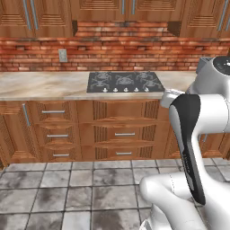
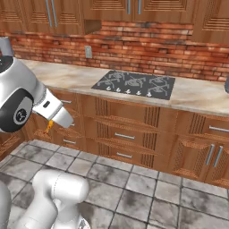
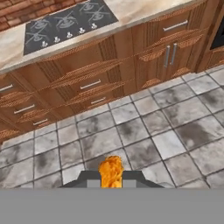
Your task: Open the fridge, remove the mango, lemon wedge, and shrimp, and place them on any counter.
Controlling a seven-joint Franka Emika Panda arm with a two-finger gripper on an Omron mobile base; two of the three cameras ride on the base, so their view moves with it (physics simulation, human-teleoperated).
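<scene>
1. The hand (image 3: 111, 180) is closed tight on the shrimp (image 3: 110, 172), a curled bright-orange piece pinched between the two dark tips.
2. In the right base view the same orange bit (image 2: 49, 126) hangs at the end of the arm, out over the tiled floor (image 2: 134, 192), in front of the drawers left of the cooktop (image 2: 136, 84) and lower than it.
3. The worktop (image 1: 42, 85) around the cooktop is bare beige stone, with wide room left of the burners.
4. Handling, as a judgement: the shrimp looks very light and small, probably soft and a little slick, so a narrow pinch across the thick middle of its curl suits it; too hard a squeeze could let it squirt out.
5. A likely next step is lifting it over the worktop right of the cooktop and letting go low.
</scene>
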